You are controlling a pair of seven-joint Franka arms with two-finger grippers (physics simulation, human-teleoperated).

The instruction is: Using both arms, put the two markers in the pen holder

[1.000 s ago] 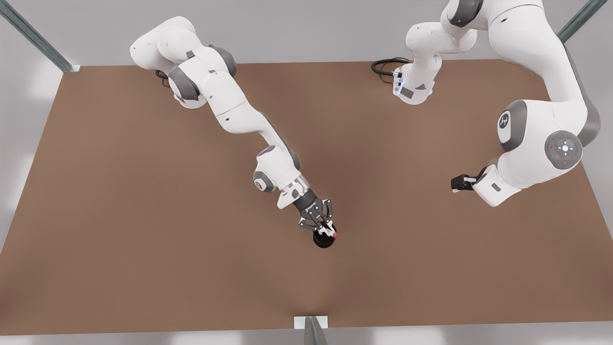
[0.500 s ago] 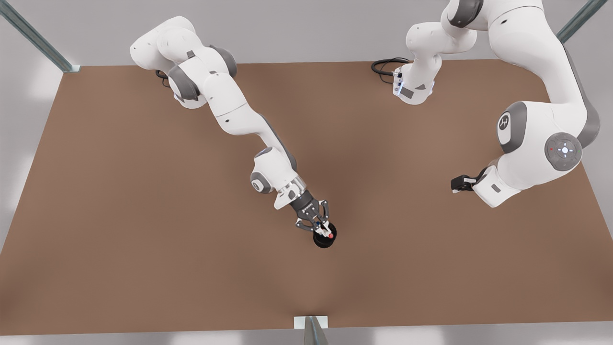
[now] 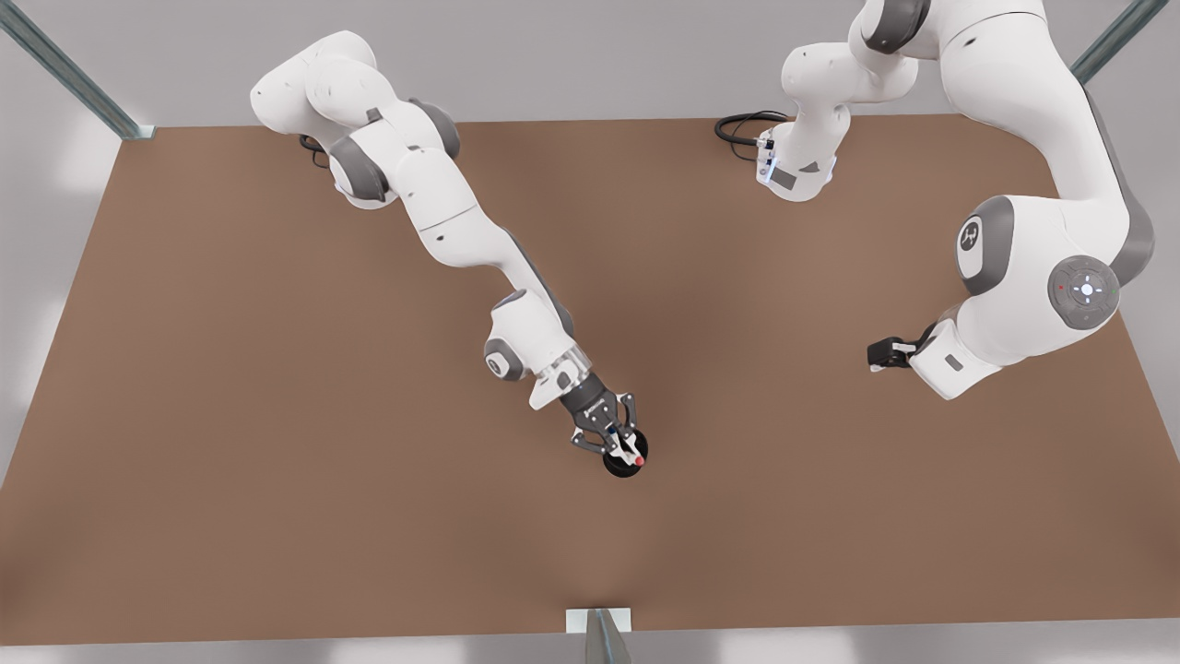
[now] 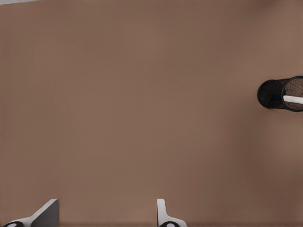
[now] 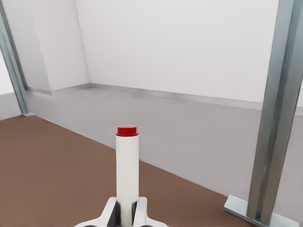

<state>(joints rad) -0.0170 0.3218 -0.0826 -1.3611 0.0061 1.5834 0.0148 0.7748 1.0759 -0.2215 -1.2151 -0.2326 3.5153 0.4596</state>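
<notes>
Red marker [image 5: 127,170]: standing upright in the right pincer [image 3: 619,449], clamped between its fingers [image 5: 110,215], red end up; in the front view it is sitting at lower centre, right over the cup.
Cup [image 3: 625,458]: black, standing on the brown desk [image 3: 277,461]; in the left wrist view it is lying at the right edge, a white barrel [image 4: 293,99] already showing inside.
Step in hand: lowering the red marker into the cup, judging by the placement.
Doing it well: keeping the barrel vertical and centred over the rim, avoiding the pen already inside, parting the fingers only once the lower end is sitting deep.
Left pincer [image 4: 102,215]: fingers spread apart, empty, waiting over bare desk, well away from the cup.
</notes>
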